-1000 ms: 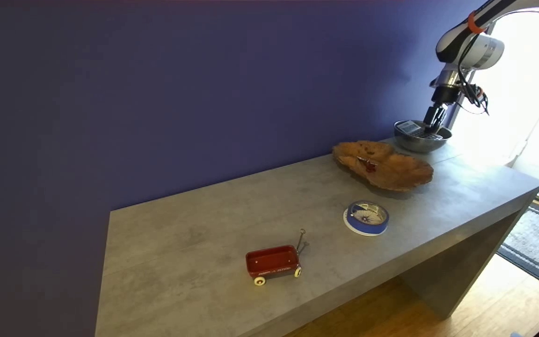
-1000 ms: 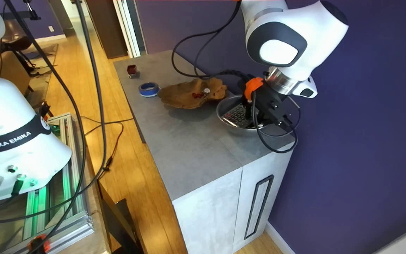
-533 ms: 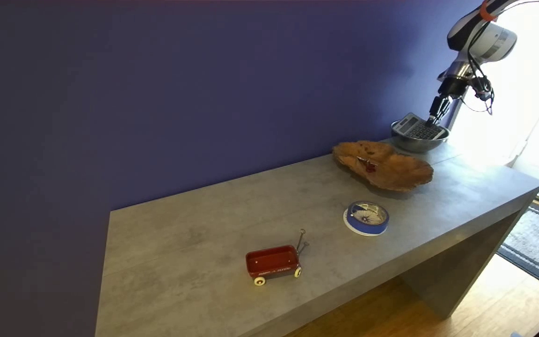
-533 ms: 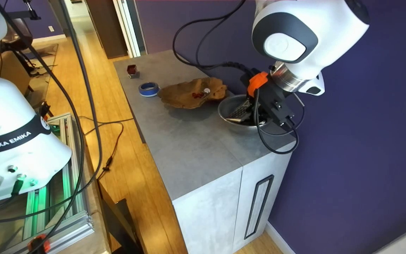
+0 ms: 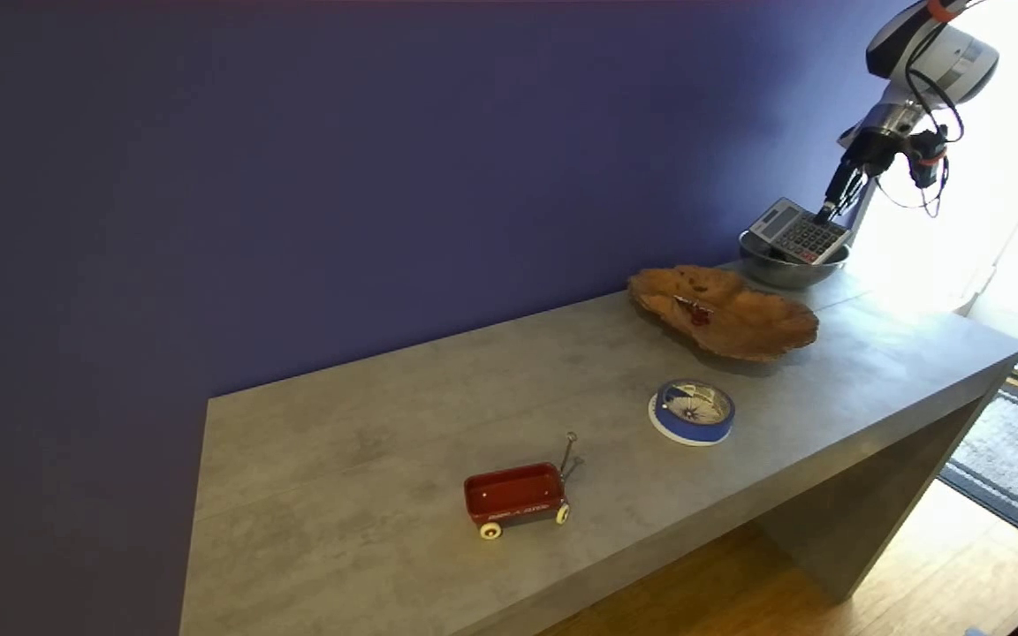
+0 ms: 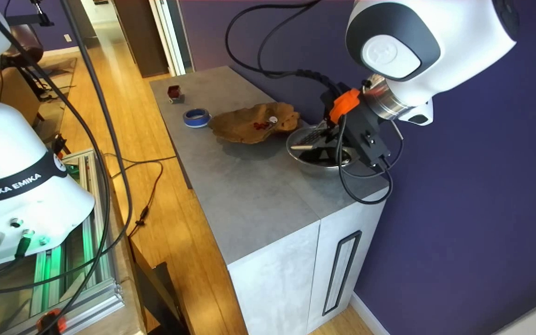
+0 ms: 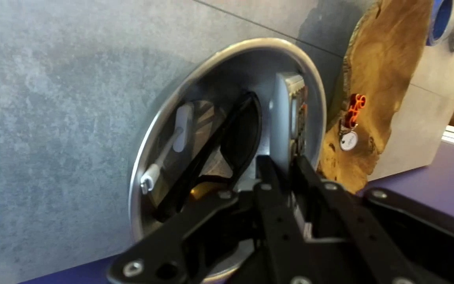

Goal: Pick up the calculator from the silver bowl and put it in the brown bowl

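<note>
The grey calculator (image 5: 801, 233) is tilted, its keys and screen showing in an exterior view. My gripper (image 5: 827, 215) is shut on its edge, with one finger on each face. In the wrist view the gripper (image 7: 281, 167) pinches the calculator (image 7: 279, 118) edge-on over the silver bowl (image 7: 195, 75). The silver bowl also shows in both exterior views (image 5: 787, 277) (image 6: 315, 170). Part of the calculator stands above the bowl's rim; I cannot tell if it still touches the bowl. The wide brown bowl (image 5: 756, 327) sits right beside the silver bowl, also in an exterior view (image 6: 240, 126).
Dark glasses (image 7: 242, 134) and a white cable (image 7: 168, 150) lie in the silver bowl. A small red item (image 7: 355, 110) with a white tag lies in the brown bowl. A blue-and-white dish (image 5: 695, 424) and a red toy wagon (image 5: 513, 495) stand farther along. A purple wall (image 5: 474, 177) runs behind.
My gripper has moved up and tilted, lifting the calculator with it. The calculator lay low in the silver bowl and now stands partly above its rim. The other things have not moved.
</note>
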Robot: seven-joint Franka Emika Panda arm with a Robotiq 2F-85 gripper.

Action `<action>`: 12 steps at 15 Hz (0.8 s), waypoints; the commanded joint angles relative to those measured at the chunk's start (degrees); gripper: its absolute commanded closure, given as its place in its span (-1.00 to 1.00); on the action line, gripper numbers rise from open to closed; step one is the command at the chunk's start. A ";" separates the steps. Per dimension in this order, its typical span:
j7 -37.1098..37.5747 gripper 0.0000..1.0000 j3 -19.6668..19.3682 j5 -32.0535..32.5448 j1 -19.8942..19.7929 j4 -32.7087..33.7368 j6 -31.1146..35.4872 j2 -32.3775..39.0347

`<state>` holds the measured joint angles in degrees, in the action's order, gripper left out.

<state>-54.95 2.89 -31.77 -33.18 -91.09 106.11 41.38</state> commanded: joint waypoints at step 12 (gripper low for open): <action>-17.20 0.91 -1.29 -1.52 12.56 -25.00 -0.61 -20.37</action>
<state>-68.78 2.49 -34.22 -25.61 -105.38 102.23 29.11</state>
